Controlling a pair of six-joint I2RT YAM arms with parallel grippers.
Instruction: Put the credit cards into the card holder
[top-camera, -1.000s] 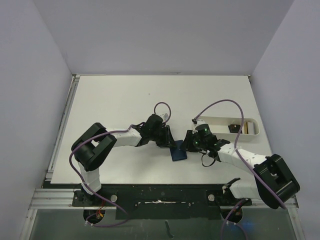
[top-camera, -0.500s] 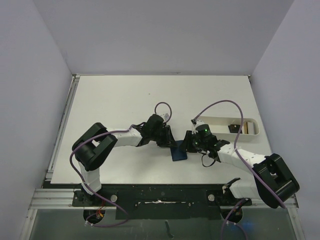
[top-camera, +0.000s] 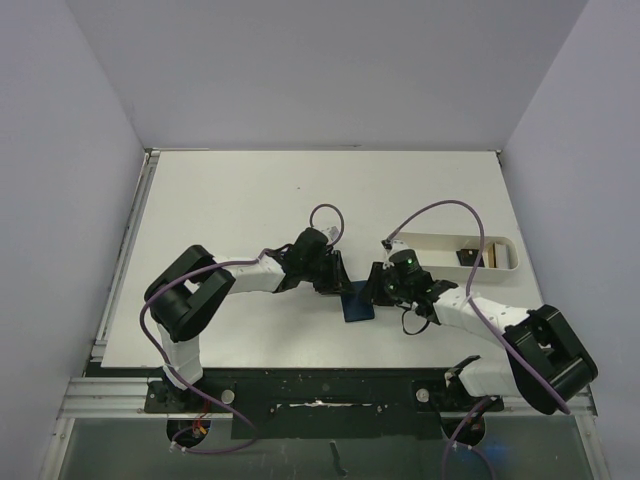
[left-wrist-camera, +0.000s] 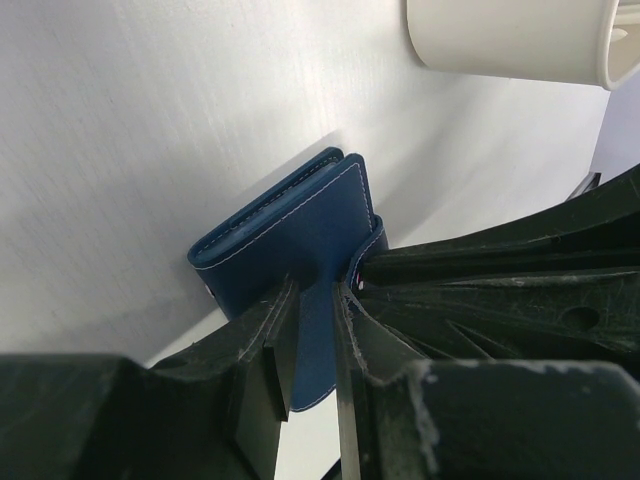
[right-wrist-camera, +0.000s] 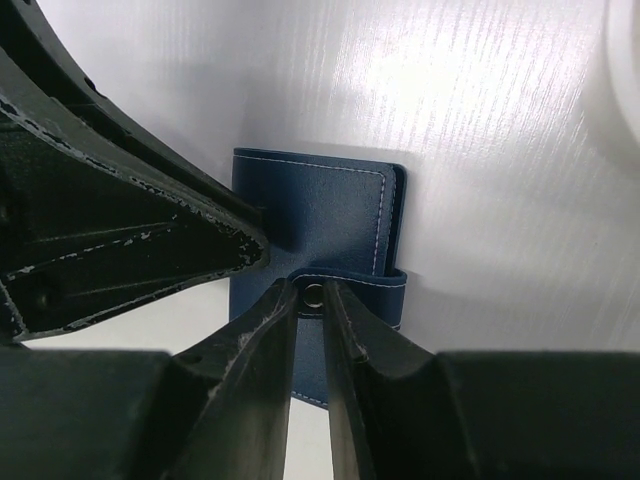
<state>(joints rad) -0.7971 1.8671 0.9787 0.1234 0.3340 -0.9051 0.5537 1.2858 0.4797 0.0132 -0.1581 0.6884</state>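
The table (top-camera: 250, 200) is seen whole in the top view only. The tray (top-camera: 450, 237) lies well right of both jaws. Only the top view shows the cards (top-camera: 467, 256) at its far right end, dark ones and a tan one. The holder (top-camera: 356, 305) lies on the table between the two grippers. The left gripper (left-wrist-camera: 315, 290), in its wrist view, has its jaws slightly open at the holder's blue face. The right gripper (right-wrist-camera: 312, 288), in its wrist view, has its jaws closing on the strap at its metal snap (right-wrist-camera: 313, 294)
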